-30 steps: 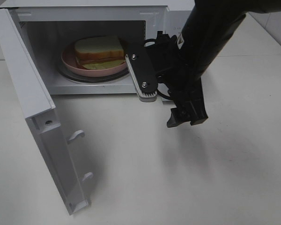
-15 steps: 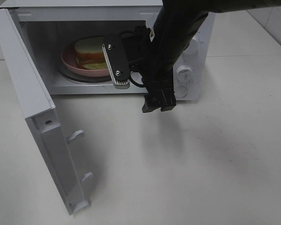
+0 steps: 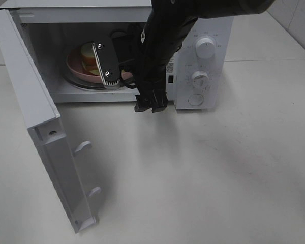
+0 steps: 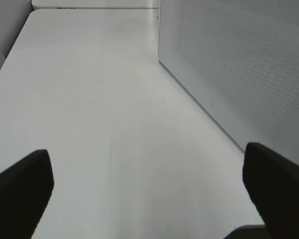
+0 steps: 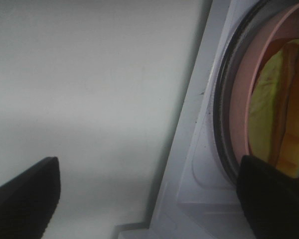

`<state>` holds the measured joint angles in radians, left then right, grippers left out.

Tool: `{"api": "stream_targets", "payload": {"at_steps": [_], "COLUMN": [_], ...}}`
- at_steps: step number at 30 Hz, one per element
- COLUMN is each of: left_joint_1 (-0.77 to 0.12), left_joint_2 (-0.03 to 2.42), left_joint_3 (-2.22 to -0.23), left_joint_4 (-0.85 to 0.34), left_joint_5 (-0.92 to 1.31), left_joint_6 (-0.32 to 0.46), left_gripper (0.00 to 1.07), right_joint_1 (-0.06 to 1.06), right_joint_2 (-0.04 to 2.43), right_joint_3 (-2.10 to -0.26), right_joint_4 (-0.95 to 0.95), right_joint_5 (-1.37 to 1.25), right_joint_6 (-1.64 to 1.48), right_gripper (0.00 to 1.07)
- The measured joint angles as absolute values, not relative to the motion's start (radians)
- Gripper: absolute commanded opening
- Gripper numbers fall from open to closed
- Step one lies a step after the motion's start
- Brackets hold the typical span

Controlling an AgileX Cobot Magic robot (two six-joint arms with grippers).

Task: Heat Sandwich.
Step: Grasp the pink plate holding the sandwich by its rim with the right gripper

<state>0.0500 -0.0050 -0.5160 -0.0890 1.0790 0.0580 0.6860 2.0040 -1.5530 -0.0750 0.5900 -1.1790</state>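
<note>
A: Pink plate under the sandwich, so where did it sit?
B: On the turntable inside the microwave, probably so it could spin while heating.
A: And the right end effector?
B: At the microwave's mouth, jaws spread wide, grasping nothing. The sandwich looked delivered.
A: The door?
B: Wide open at the microwave's front. I'd guess shutting it was the next job.
A: The left end effector?
B: Released too, empty, over bare desk beside the microwave's perforated side, seemingly out of the way.
</note>
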Motion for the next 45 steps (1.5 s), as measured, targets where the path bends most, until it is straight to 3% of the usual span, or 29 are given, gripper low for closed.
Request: {"api": "stream_targets", "payload": {"at_steps": [45], "left_joint_1": [0.05], "left_joint_2": [-0.005], "left_joint_3": [-0.516], "left_joint_4": [-0.089], "left_joint_5": [1.079], "left_joint_6": [0.058], "left_gripper": [0.98], "right_joint_1": [0.669], "right_joint_2": [2.412], "right_joint_3": [-2.012], "right_joint_4": [-0.073], "right_joint_5": [0.621], "right_joint_6": [-1.12], "right_gripper": [0.86]}}
